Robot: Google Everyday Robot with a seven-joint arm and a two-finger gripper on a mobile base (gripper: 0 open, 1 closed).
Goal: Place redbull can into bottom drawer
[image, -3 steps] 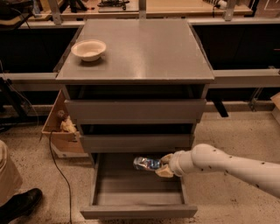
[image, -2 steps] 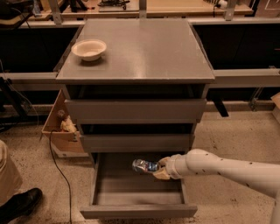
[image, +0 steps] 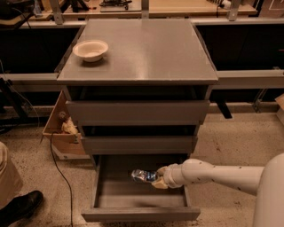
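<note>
Crinkly silver-and-blue redbull can (image: 143, 176) is lying sideways, pinched in the gripper (image: 158, 178), hanging over the inside of the pulled-out bottom drawer (image: 140, 214), the deep grey plain-fronted one.

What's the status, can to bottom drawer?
Gripper over open bottom drawer, shut on redbull can. Can held sideways above drawer floor, not yet released. Nothing seen in the way.

A speckled beige floor (image: 239, 137) surrounds the grey metal cabinet (image: 137, 57). Behind it are dark shelving bays (image: 248, 48) and a pale wooden workbench (image: 195, 6). Left of it lie an open cardboard box (image: 55, 128) and a black cable (image: 60, 173). The tool (image: 155, 177) grips the redbull can (image: 142, 175) at its right end.
</note>
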